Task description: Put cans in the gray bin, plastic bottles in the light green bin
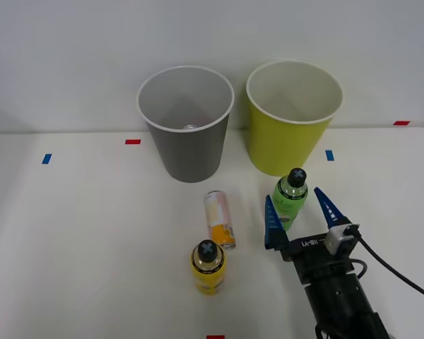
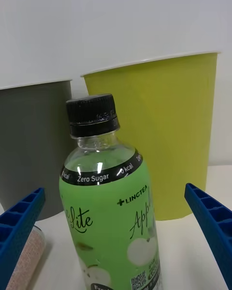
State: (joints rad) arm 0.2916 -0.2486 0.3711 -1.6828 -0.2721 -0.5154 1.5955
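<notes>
Backdrop: plain pale wall behind a matte white table, with small blue and red tape marks on its surface.
Gray bin: the gray bin is a round, tapered plastic wastebasket, dark outside, paler inside and at the rim; it stands upright at the far side of the table.
Light green bin: the light green bin has the same tapered shape, lime outside and whitish inside; it stands just beside the gray one, on the robot's right.
Green bottle: the green-labelled bottle stands upright in front of the light green bin, with a ridged black screw cap and a clear shoulder.
Yellow bottle: the yellow bottle stands upright nearer the robot, also black-capped.
Can: the can is slim, cream-pink and orange with a silvery end; it lies on its side between the gray bin and the yellow bottle.
Claw: the right claw is spread wide, one blue ribbed finger on either side of the green-labelled bottle, neither touching it.
Front view adds: a silvery object inside the gray bin, and the whole table layout.
Wrist view adds: label print on the green-labelled bottle, "Zero Sugar" on a black band and apple artwork below, and both bins' outer walls rising behind it.
</notes>
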